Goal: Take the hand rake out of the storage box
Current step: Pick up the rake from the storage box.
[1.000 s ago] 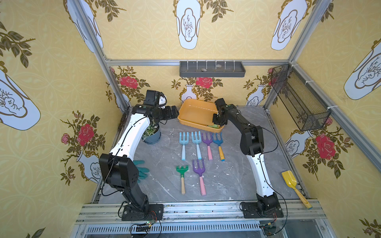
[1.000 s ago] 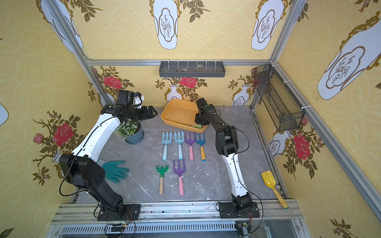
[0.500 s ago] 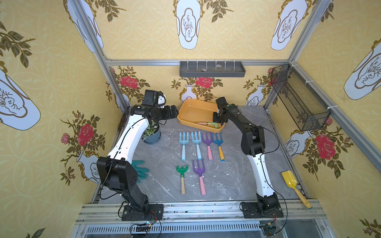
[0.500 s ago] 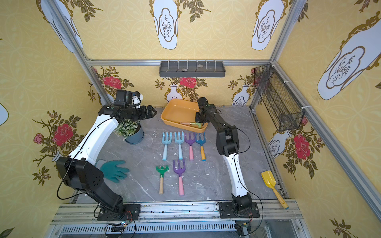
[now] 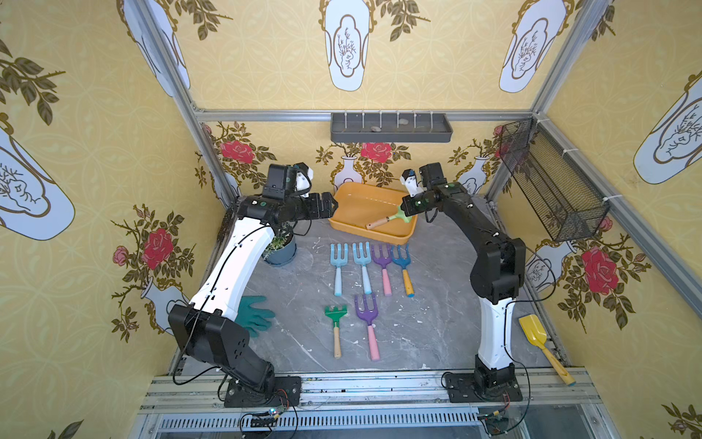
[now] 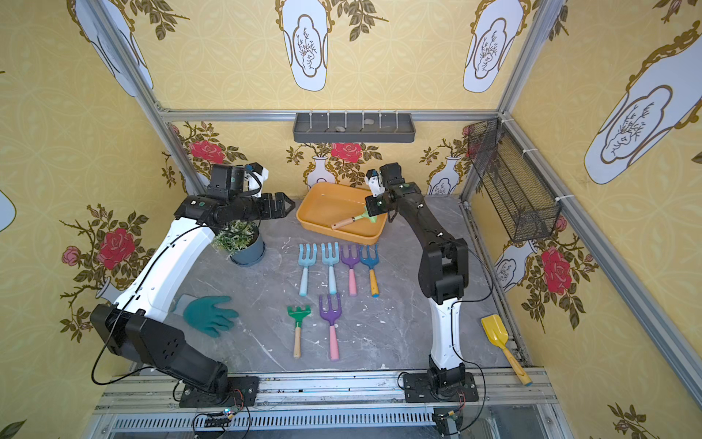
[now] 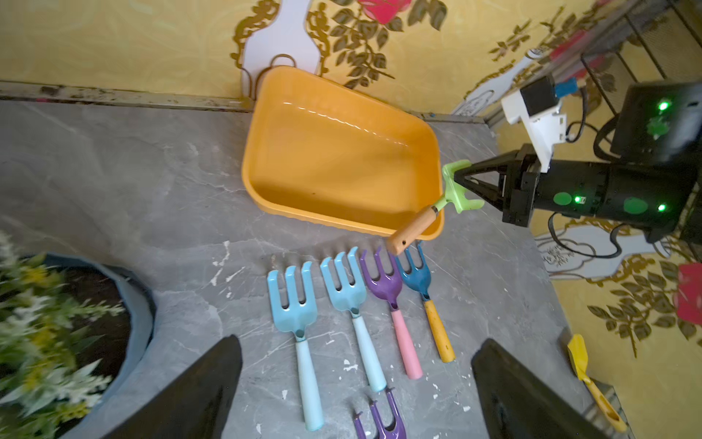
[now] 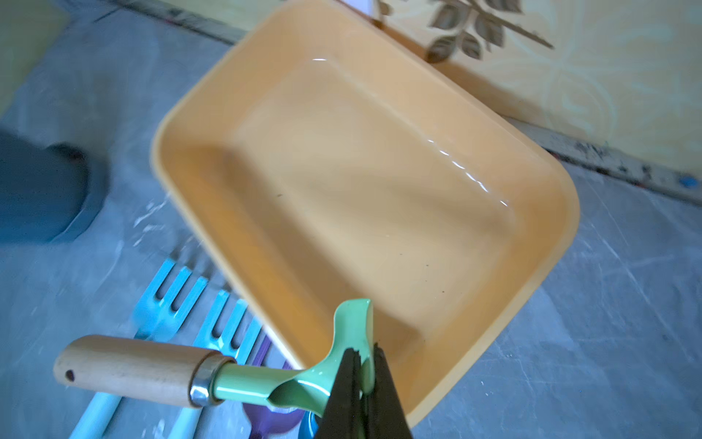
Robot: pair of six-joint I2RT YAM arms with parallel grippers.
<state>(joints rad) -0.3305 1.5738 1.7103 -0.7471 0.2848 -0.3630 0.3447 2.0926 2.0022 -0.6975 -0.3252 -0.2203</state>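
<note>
Hand rake (image 5: 387,219): light green head and wooden handle. It is held in the air over the right-hand end of the storage box (image 5: 372,235). The head is up at the right arm's tip, and the handle slants down toward the box's front rim. In the left wrist view the handle end crosses that rim by line of sight; whether they touch, cannot tell.
Right end effector (image 8: 362,351): fingers pressed together on the rake's green head, pinching a thin part just past the neck. The handle sticks out sideways, free.
Left end effector (image 5: 331,207): fingers spread wide, gripping nothing. It hangs just beside the box's left end, above the plant pot (image 6: 247,252).
Storage box: orange-yellow and shallow with rounded corners. It sits at the back of the tabletop (image 5: 429,304), near the wall, turned a little askew.
Row of four forks (image 5: 361,258): two light blue, one purple with a pink handle, one dark blue with an orange handle. They lie side by side just in front of the box, tines toward it.
Nearer pair: dark green rake (image 5: 336,330) and purple fork (image 5: 366,308), side by side, apart from the row.
Teal glove (image 6: 209,313): flat on the tabletop by the left arm's lower link.
Yellow scoop (image 5: 533,330): at the tabletop's right edge, well apart from the rest.
Wire basket (image 5: 551,190): black mesh, on the right wall.
Grey divided tray (image 5: 391,131): on the back wall, above the box.
</note>
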